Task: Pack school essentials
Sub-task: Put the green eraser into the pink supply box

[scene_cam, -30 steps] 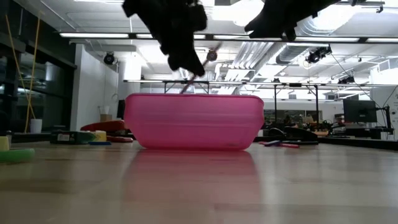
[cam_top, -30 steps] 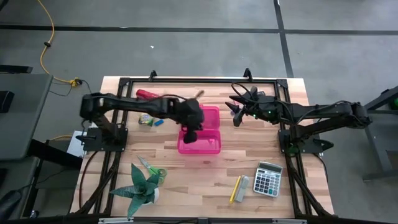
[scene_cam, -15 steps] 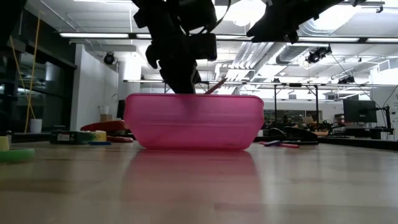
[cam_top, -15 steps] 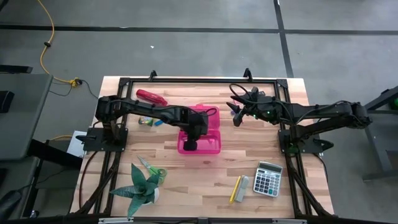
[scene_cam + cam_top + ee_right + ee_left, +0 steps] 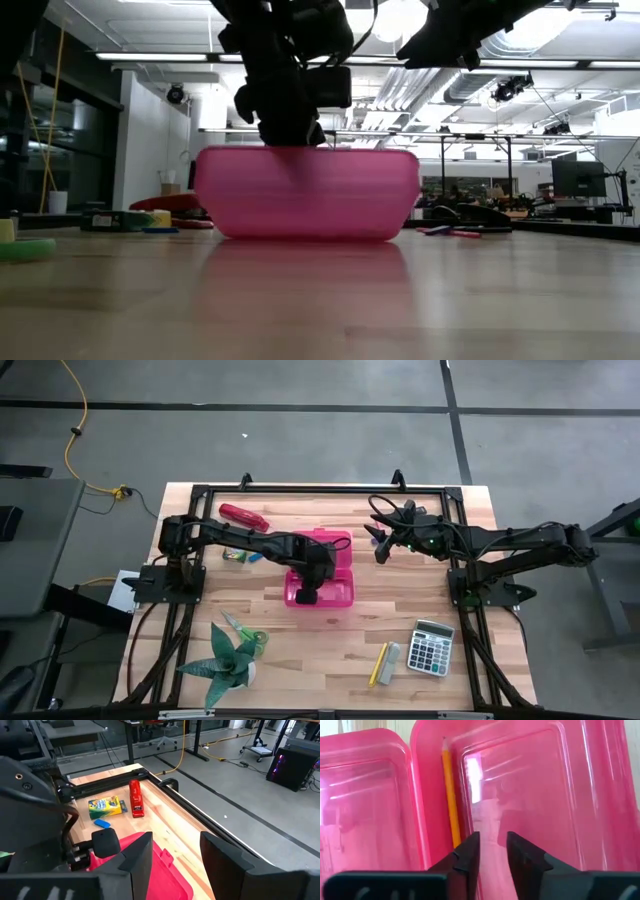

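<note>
The open pink case (image 5: 322,570) lies mid-table, with two trays side by side in the left wrist view (image 5: 520,780). My left gripper (image 5: 310,596) reaches down into it (image 5: 290,120). Its fingers (image 5: 492,847) stand a narrow gap apart with nothing between them. An orange pencil (image 5: 449,795) lies along the tray's inner wall, and its near end runs behind one finger (image 5: 467,855). My right gripper (image 5: 380,547) hovers open (image 5: 172,850) over the table's far right. The crayon box (image 5: 235,554) and the blue piece (image 5: 255,557) lie left of the case. A yellow pencil (image 5: 378,663) and a grey block (image 5: 391,661) lie near the front. My left gripper comes from above into the case's near tray. One finger stands right against the orange pencil's near end (image 5: 456,842), on that finger's outer side. The finger hides that spot, so I cannot tell whether it touches the pencil. The pencil lies flat in the case.
A red stapler (image 5: 243,515) lies at the far left, also seen in the right wrist view (image 5: 135,797). Scissors (image 5: 243,630) and a green spiky plant (image 5: 225,665) sit at the near left. A calculator (image 5: 433,647) lies at the near right. Bare wood lies between the case and the calculator.
My left gripper has come down from above the case into it, moving slightly toward the table's near edge. The pencil first hung below the fingers. Half a second ago it stuck up over the rim. Now it lies inside along the wall.
</note>
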`<state>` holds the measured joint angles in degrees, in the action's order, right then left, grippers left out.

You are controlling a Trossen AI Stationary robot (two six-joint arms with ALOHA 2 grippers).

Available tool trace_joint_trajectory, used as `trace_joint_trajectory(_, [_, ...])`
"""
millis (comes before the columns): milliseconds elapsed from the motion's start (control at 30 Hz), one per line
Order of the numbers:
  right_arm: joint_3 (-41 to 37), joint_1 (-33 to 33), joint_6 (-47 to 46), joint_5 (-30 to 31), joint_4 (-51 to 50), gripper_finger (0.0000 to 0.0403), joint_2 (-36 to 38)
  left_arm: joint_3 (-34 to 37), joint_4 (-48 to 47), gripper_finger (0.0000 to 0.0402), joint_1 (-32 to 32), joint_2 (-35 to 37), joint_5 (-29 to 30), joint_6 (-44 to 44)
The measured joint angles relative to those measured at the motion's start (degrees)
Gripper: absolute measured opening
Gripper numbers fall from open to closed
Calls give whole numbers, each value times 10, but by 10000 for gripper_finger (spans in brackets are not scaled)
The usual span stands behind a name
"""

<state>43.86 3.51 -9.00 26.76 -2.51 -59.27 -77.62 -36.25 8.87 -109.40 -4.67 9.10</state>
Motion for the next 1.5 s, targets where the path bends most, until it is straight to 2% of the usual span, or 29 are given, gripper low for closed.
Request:
trace_joint_trajectory(133, [0, 0, -1, 0, 1, 158, 0, -8, -19, 132, 10, 7, -1, -11])
trace_joint_trajectory(233, [0, 0, -1, 0, 2, 158, 0, -32, -71, 157, 26, 29, -7, -14])
trace_joint_trajectory(367, [0, 0, -1, 0, 6, 158, 0, -41, -85, 175, 56, 89, -66, -49])
trace_joint_trajectory(467, [0, 0, -15, 0, 5, 158, 0, -21, -25, 175, 81, 159, -129, -83])
trace_joint_trajectory(600, [0, 0, -34, -4, 2, 158, 0, 67, 146, 167, 102, 281, -174, -132])
trace_joint_trajectory(800, [0, -1, -45, -8, 2, 158, 0, 244, 400, 161, 101, 450, -169, -222])
trace_joint_trajectory(933, [0, -1, -45, -13, 6, 158, 0, 335, 488, 161, 91, 528, -145, -254])
trace_joint_trajectory(1067, [0, -1, -35, -23, 6, 158, 0, 381, 498, 161, 81, 575, -96, -270])
trace_joint_trajectory(1167, [0, -1, -30, -48, 11, 158, 0, 390, 495, 161, 79, 588, -81, -263])
trace_joint_trajectory(1367, [0, -1, -12, -150, 48, 158, 0, 390, 496, 161, 79, 589, -74, -206])
trace_joint_trajectory(1500, [0, -1, 0, -230, 88, 158, 0, 390, 493, 161, 79, 584, -70, -200])
